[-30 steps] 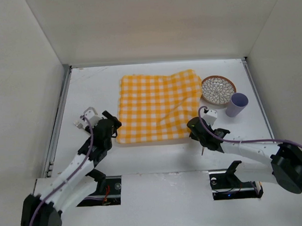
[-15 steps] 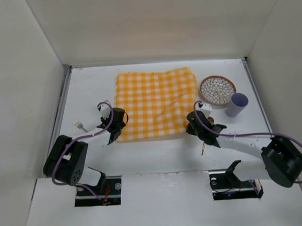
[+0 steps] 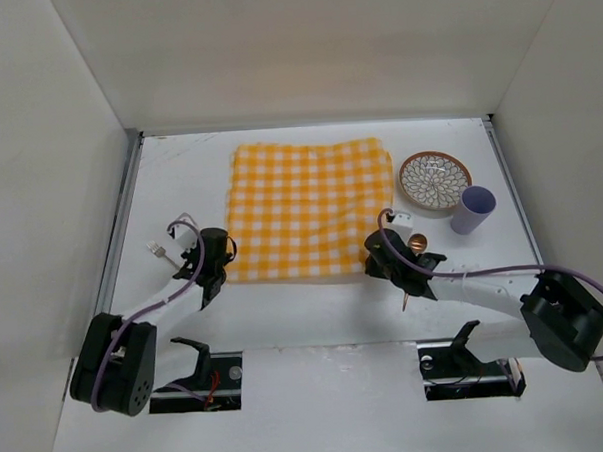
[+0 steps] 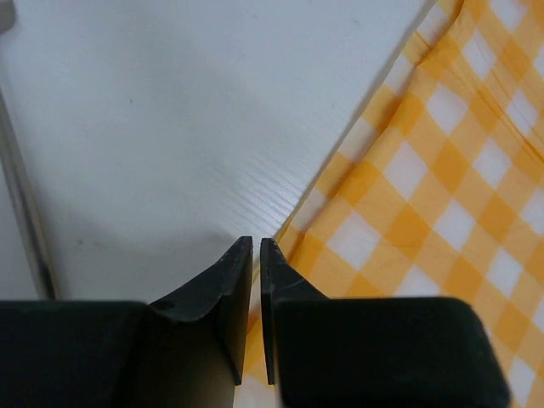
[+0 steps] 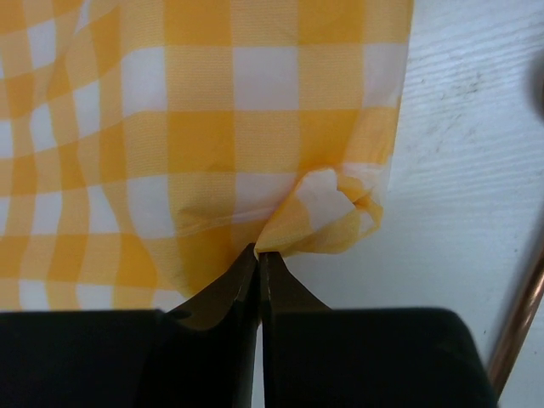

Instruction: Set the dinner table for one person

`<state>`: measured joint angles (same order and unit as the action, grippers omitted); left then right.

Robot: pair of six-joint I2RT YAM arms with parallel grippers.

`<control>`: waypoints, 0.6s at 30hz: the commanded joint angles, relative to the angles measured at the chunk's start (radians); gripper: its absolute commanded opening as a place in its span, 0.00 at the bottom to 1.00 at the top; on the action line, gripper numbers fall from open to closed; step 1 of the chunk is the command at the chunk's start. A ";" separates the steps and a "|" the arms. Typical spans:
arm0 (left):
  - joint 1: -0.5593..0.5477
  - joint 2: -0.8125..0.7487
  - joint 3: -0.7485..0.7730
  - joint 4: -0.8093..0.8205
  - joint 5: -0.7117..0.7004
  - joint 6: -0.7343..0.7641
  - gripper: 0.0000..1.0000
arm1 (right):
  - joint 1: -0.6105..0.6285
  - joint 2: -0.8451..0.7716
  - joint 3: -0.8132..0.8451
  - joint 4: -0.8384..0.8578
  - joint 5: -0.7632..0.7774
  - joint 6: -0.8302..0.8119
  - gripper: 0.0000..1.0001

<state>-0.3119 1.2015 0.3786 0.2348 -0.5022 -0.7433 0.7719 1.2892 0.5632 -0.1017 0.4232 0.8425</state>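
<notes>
Left pincer [image 4: 257,242] pressed shut at cloth [image 3: 309,208] near-left corner; grip on it unclear. Right pincer [image 5: 257,251] pinching near-right corner fold. Cloth stretches away from both, toward worktop [image 3: 179,171] far edge.

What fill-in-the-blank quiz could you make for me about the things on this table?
1. The checked cloth on the dinner table is white and ____.
2. The right fingers pinch a ____ of the cloth.
3. To the right of the cloth sit a patterned plate and a lilac ____.
Missing words: yellow, corner, cup.
</notes>
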 commanded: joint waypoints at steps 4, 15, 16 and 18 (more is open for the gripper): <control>-0.003 -0.216 -0.066 -0.101 -0.052 -0.019 0.07 | 0.074 -0.073 0.026 -0.173 0.106 0.018 0.18; -0.230 -0.312 -0.024 -0.126 -0.019 -0.048 0.20 | 0.111 -0.266 0.092 -0.236 0.183 0.000 0.59; -0.239 -0.287 -0.021 -0.103 -0.013 -0.051 0.21 | 0.111 -0.246 0.093 -0.199 0.155 -0.012 0.57; -0.250 -0.220 -0.021 -0.045 0.004 -0.067 0.22 | 0.111 -0.190 0.083 -0.103 0.083 -0.020 0.49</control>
<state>-0.5465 0.9237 0.3264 0.1116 -0.5205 -0.7834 0.8726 1.0462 0.6247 -0.3210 0.5640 0.8444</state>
